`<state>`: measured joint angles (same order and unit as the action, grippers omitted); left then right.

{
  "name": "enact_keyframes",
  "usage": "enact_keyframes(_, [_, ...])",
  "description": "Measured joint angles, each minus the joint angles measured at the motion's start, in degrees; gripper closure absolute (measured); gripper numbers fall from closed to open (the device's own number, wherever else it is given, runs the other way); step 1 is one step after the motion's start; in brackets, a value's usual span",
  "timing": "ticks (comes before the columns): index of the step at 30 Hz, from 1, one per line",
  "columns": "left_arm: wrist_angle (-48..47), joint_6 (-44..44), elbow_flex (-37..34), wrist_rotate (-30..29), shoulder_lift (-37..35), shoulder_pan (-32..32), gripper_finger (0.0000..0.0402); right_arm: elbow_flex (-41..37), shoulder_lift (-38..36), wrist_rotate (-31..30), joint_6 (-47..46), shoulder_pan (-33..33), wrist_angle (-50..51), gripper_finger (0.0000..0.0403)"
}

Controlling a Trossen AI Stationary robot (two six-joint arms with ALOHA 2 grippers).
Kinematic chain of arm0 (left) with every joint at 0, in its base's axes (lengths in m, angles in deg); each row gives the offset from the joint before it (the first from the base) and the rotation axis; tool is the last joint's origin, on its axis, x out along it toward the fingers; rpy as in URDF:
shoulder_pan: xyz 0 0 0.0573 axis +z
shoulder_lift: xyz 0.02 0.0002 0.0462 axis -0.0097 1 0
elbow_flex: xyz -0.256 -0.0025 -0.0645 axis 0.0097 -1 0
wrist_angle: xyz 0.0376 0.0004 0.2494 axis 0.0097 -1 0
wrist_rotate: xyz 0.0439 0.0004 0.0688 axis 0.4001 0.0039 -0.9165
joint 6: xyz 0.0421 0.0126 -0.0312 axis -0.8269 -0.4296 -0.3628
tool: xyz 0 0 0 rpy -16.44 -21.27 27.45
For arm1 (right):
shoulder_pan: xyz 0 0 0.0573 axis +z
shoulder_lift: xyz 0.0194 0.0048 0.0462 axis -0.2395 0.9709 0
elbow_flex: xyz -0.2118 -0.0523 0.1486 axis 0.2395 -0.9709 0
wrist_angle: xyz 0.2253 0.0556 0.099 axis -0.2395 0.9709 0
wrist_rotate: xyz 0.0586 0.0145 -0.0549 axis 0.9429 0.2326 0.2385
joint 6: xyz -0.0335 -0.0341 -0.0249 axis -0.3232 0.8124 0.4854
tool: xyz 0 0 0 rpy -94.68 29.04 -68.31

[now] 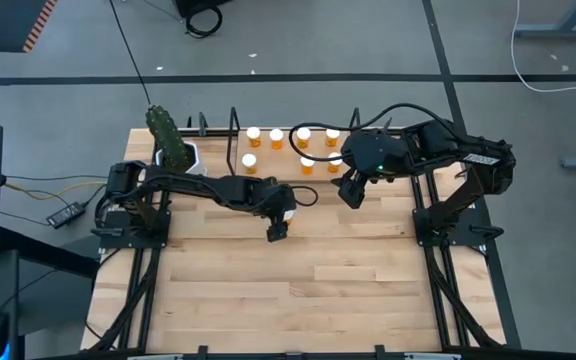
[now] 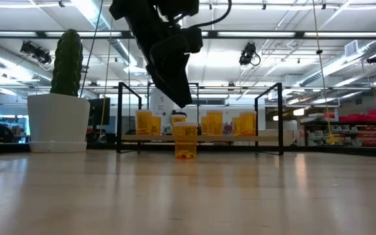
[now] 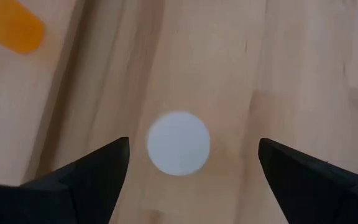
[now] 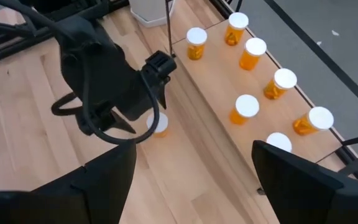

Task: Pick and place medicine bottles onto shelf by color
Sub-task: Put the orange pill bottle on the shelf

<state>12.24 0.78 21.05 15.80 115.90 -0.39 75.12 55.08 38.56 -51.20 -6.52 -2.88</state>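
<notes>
Left gripper [image 3: 191, 165]: over the table in front of the shelf, pointing down, fingers spread wide on either side of one bottle's white cap, not touching it.
Bottle under left gripper [image 3: 179, 142]: upright on the table [image 1: 298, 280], just in front of the shelf, apart from the others; in the low view it stands below the dark arm.
Right gripper [image 1: 351, 193]: hovers near the shelf's right part, fingers wide apart, holding nothing.
Shelf [image 4: 219, 87]: light-wood board with black wire ends at the table's far edge.
Bottles on shelf [image 4: 247, 107]: amber bottles with white caps standing upright on the board in two loose rows; seven show from the right wrist.
Cactus pot [image 2: 59, 122]: white pot with green cactus, left of the shelf, on the table.
Background: workshop room with ceiling lights behind the table.
</notes>
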Motion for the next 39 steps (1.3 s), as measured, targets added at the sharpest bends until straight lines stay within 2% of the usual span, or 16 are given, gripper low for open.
enact_keyframes(3, [1.0,-1.7,0.0,-0.6,0.1,0.4,0.0037,0.0,0.0,-0.1,0.3,0.0,0.0,0.0075])
enact_keyframes(8, [0.8,-0.2,0.1,5.0,2.5,2.4,0.0037,0.0,0.0,-0.5,0.2,-0.1,0.0,0.0075])
enact_keyframes(23, [1.9,-0.4,0.0,4.4,6.5,3.8,0.0039,0.0,0.1,-2.9,-0.7,-0.1,0.0,0.0075])
enact_keyframes(27, [1.0,0.0,0.0,5.5,8.4,3.8,0.0052,0.0,0.1,-3.6,-0.8,-0.1,0.0,0.0075])
enact_keyframes(39, [2.7,1.6,0.2,5.8,8.2,3.8,0.0083,0.0,0.1,-4.1,-0.8,-0.1,0.4,0.0075])
